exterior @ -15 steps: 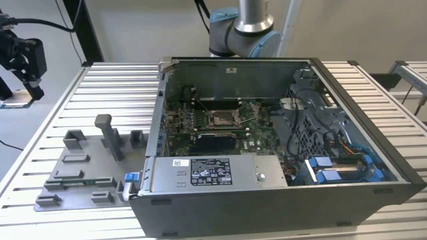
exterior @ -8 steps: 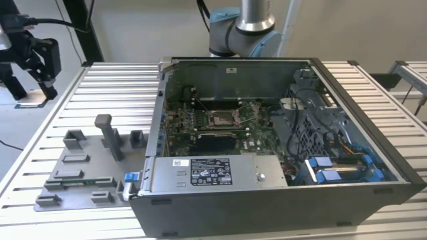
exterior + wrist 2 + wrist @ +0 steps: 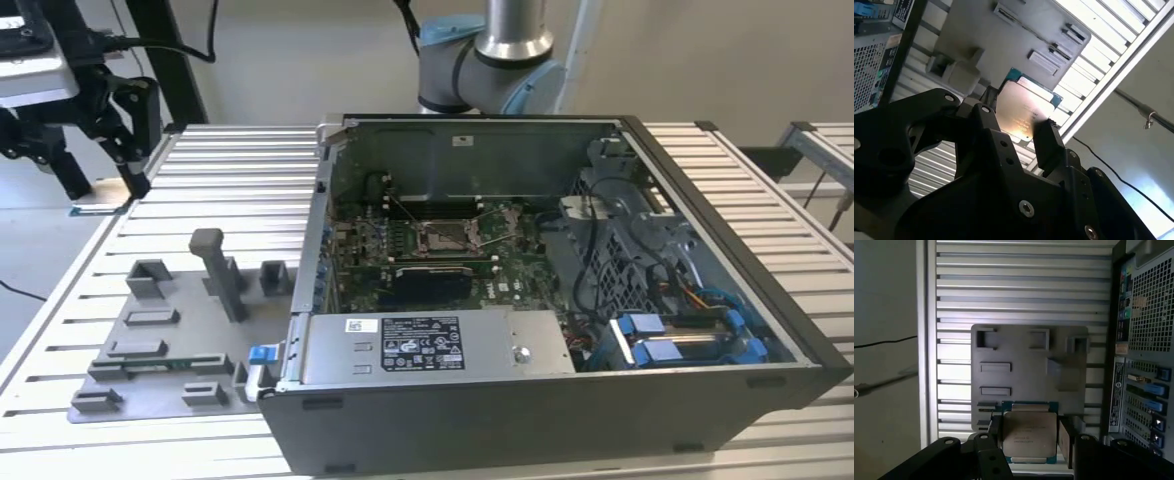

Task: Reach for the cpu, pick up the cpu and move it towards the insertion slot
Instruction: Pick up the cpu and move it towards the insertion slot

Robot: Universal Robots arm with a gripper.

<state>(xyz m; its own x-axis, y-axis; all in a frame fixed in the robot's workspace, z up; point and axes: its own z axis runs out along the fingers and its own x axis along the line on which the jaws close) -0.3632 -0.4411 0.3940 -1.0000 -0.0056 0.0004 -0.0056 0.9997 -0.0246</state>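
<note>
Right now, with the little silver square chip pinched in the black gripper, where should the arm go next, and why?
Probably across toward the exterior view's right, staying high. The black gripper holds the flat silver-grey cpu above the grey plastic plate, while the shiny metal-framed insertion slot sits inside the open computer case, past its wall.

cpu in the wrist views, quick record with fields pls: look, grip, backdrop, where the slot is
cpu: small flat square chip, silver-grey metal top
grip: black jaws shut on it, one each side
backdrop: grey plastic fixture plate on slatted metal table
insertion slot: shiny-framed square socket inside open dark grey computer case, exterior view
</note>
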